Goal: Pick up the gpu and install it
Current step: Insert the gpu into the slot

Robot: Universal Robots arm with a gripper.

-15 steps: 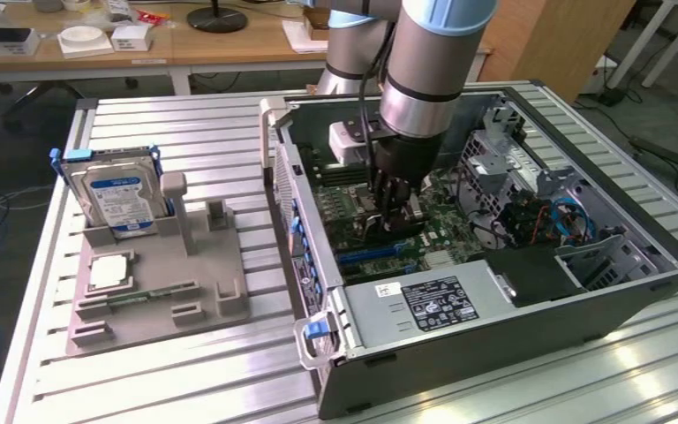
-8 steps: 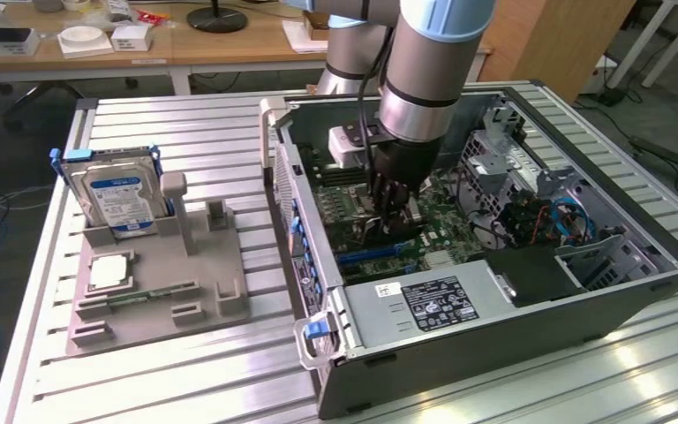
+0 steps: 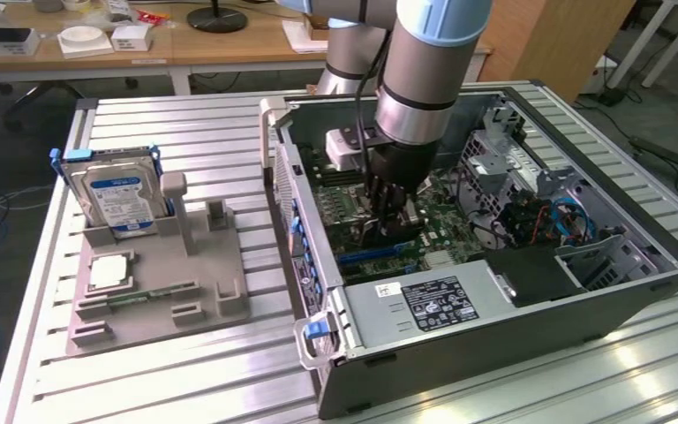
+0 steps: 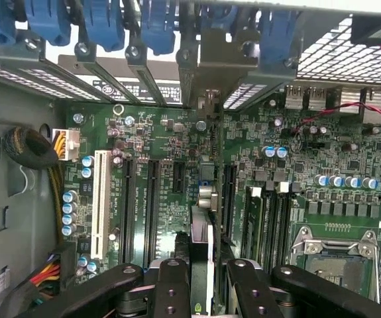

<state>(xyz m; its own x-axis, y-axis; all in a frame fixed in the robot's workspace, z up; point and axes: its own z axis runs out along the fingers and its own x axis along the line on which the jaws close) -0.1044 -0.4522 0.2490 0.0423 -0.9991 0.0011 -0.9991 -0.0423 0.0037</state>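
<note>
Exterior view: at 3 o'clock from the hard drive [image 3: 117, 196], my pincer [image 3: 388, 223] is half closed around the gpu [image 4: 201, 252]; I think it must line up with a slot [image 4: 152, 199].

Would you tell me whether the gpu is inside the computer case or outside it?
Inside: the pincer holds the gpu on edge above the motherboard, within the computer case walls.

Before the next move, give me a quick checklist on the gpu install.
1. gpu clamped between fingers: ok.
2. gripper inside open case, over motherboard: ok.
3. gpu edge parallel to expansion slots: ok.
4. gpu seated in a slot: cannot tell.
5. hard drive parked in fixture, outside case: ok.
</note>
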